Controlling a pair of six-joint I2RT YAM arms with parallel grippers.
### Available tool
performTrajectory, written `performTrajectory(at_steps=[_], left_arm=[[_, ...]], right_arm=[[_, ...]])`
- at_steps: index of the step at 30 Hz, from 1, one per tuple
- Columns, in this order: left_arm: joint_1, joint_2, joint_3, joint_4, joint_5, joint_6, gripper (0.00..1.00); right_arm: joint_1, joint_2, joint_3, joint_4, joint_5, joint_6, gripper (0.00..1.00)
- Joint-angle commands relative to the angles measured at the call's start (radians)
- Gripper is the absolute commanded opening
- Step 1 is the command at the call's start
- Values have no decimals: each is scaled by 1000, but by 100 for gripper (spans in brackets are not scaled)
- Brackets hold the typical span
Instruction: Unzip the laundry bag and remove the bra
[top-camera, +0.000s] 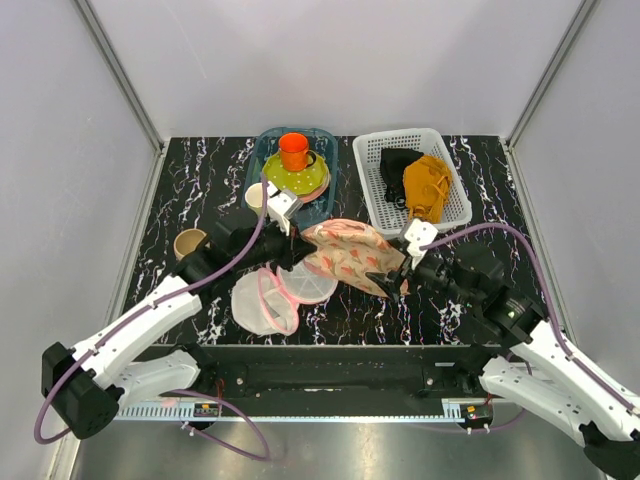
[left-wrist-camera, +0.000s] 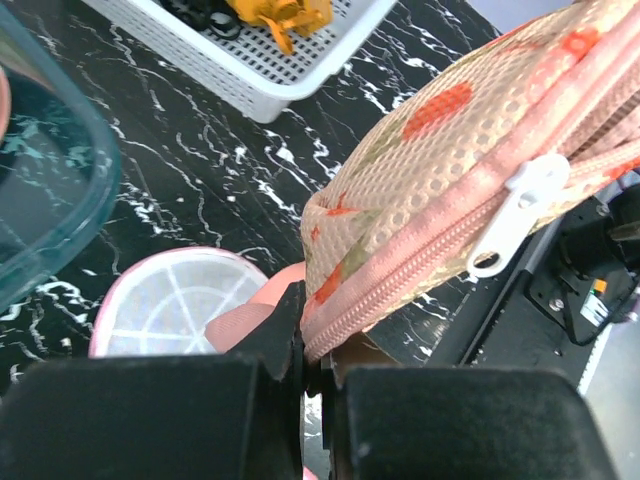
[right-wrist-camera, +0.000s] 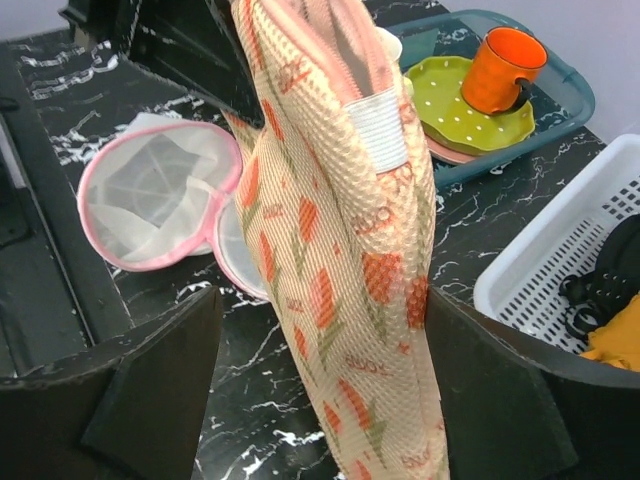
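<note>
Overall, the black marbled surface (top-camera: 200, 170) fills the middle of the top view. Pale grey walls (top-camera: 330, 60) close it on three sides, and the arm bases sit along the bottom edge.

At the upper middle a teal tray (top-camera: 333, 160) carries a green plate (top-camera: 300, 180) and an orange cup (top-camera: 294, 151). At the upper right a white basket (top-camera: 452, 185) holds a black garment (top-camera: 395, 165) and a mustard garment (top-camera: 427, 185). A tan cup (top-camera: 189, 242) stands at the left.

The laundry bag (top-camera: 345, 250) is held up at the centre, just below the tray and the basket. A round white mesh pouch (top-camera: 262, 302) lies at its lower left.

The left gripper (left-wrist-camera: 305, 365) has its fingers pressed together on the bag's pink zip edge, down the zip from the white zip pull (left-wrist-camera: 520, 205). The right gripper (right-wrist-camera: 320, 400) has its fingers apart, one on each side of the hanging bag.

Bare surface shows at the far left and at the lower right.
</note>
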Motion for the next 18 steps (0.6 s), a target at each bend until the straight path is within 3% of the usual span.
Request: performTrajectory(at_steps=[1, 7, 12, 18], left_arm=[[0, 6, 97, -82, -112, 50, 0], [-12, 41, 199, -257, -166, 174, 0], [-61, 125, 296, -352, -237, 203, 0], [-100, 129, 302, -376, -229, 240, 0]], right_arm=[[4, 98, 120, -61, 38, -143, 89], [11, 205, 213, -55, 100, -310, 92], [12, 287, 290, -18, -41, -309, 92], [13, 373, 324, 8, -140, -329, 95]])
